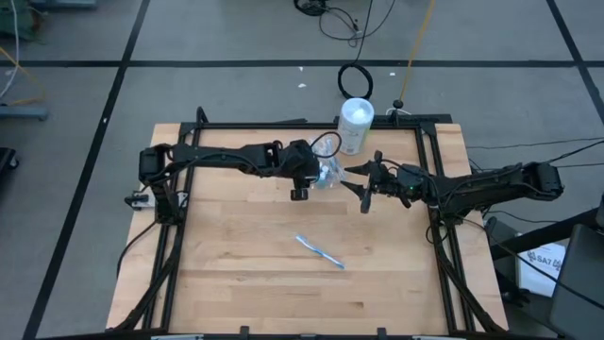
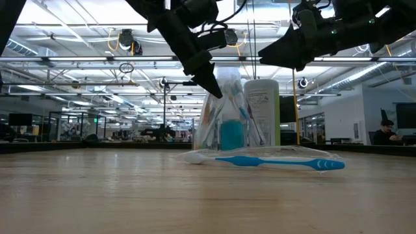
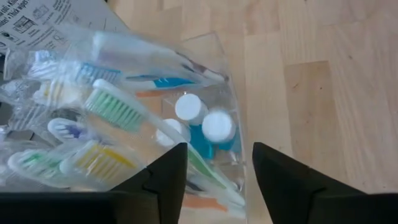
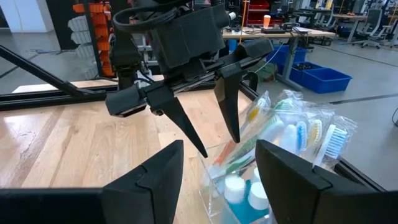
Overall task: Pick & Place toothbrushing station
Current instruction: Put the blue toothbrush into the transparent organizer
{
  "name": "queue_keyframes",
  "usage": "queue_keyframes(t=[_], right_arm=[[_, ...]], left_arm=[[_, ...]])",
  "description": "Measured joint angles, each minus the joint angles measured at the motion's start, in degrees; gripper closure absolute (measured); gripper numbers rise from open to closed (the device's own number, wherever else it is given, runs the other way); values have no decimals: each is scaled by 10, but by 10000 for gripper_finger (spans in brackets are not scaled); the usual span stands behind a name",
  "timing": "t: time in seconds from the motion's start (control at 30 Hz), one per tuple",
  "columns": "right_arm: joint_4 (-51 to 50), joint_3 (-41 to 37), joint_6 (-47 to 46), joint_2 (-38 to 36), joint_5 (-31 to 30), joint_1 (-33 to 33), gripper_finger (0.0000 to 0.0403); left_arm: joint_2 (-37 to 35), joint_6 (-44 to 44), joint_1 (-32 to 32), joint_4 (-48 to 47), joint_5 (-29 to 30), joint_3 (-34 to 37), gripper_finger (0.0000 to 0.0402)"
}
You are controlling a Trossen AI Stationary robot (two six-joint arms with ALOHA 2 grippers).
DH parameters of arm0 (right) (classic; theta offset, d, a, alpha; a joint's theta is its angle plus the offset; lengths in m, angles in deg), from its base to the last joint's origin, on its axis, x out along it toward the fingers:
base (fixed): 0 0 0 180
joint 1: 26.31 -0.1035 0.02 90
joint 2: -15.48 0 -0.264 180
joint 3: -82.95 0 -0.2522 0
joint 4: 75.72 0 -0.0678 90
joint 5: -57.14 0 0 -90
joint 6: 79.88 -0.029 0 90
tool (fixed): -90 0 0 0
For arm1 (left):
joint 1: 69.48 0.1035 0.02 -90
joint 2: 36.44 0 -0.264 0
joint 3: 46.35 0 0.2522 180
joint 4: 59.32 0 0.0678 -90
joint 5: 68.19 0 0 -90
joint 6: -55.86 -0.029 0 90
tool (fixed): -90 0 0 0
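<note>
The toothbrushing station (image 1: 328,174) is a clear rigid holder of wrapped pastel toothbrushes and white-capped blue toothpaste tubes (image 3: 203,122). It stands upright on the table (image 2: 227,120), just in front of the white canister. My left gripper (image 1: 305,185) is open and points down at the station's upper left edge (image 4: 221,148); the station lies under its fingers (image 3: 214,177). My right gripper (image 1: 361,187) is open and empty, raised just right of the station (image 4: 217,180), with the holder ahead of its fingers (image 4: 280,140). My left gripper comes at the station slanting down from above on the table's left, and its open fingertips (image 2: 214,90) stand at the holder's upper edge (image 2: 221,81). I cannot tell whether they touch the plastic.
A white cylindrical canister (image 1: 356,123) stands right behind the station at the far edge (image 2: 262,107). A loose blue toothbrush in a clear wrapper (image 1: 321,252) lies flat on the wood nearer the front (image 2: 273,161). A black frame (image 1: 429,170) borders the table.
</note>
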Motion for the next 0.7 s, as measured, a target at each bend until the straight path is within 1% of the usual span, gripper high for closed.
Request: queue_keyframes(t=[0.13,0.27,0.33,0.47,0.57,0.7], right_arm=[[0,0,0,0,0,0,211],[0,0,0,0,0,0,211],[-1,0,-4,0,9,0,211],[-7,0,-21,3,47,-6,211],[4,0,-10,16,46,-23,211],[48,8,1,47,46,-49,211]], left_arm=[[0,2,-1,5,0,0,210],[-11,8,-10,4,-3,0,220],[-22,9,-18,-10,-5,0,227],[-76,-3,-34,-58,-5,0,241],[-131,5,-47,-93,-5,0,249],[-202,32,-56,-135,-18,2,254]])
